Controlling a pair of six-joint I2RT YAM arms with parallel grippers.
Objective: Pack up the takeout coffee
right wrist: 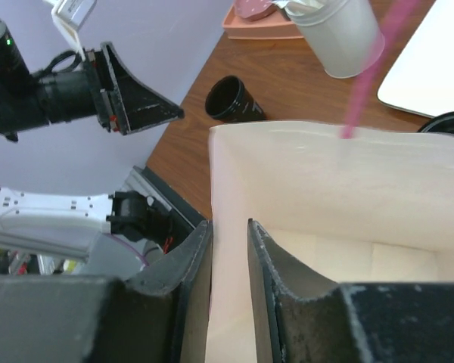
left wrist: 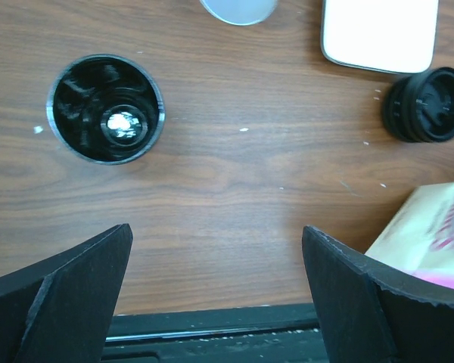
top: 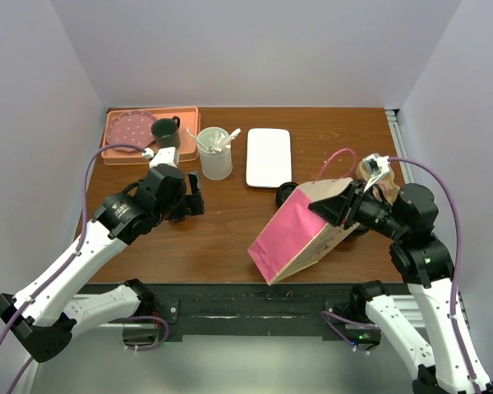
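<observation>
A black takeout cup (left wrist: 106,108) stands open and upright on the wooden table, also in the right wrist view (right wrist: 231,100); my left arm hides it from above. Its black lid (left wrist: 426,104) lies apart to the right, next to the bag (top: 286,194). The pink and tan paper bag (top: 300,234) is tilted, mouth up toward the right. My right gripper (top: 345,203) is slightly open around the bag's wall (right wrist: 228,227), one finger inside and one outside. My left gripper (top: 195,195) is open and empty (left wrist: 216,231), above bare table right of the cup.
A white rectangular plate (top: 269,156) and a clear cup with stirrers (top: 215,154) stand behind the lid. A pink tray (top: 119,148) at the back left holds a pink plate and a black mug (top: 166,129). The table's near edge (left wrist: 212,321) is just below my left fingers.
</observation>
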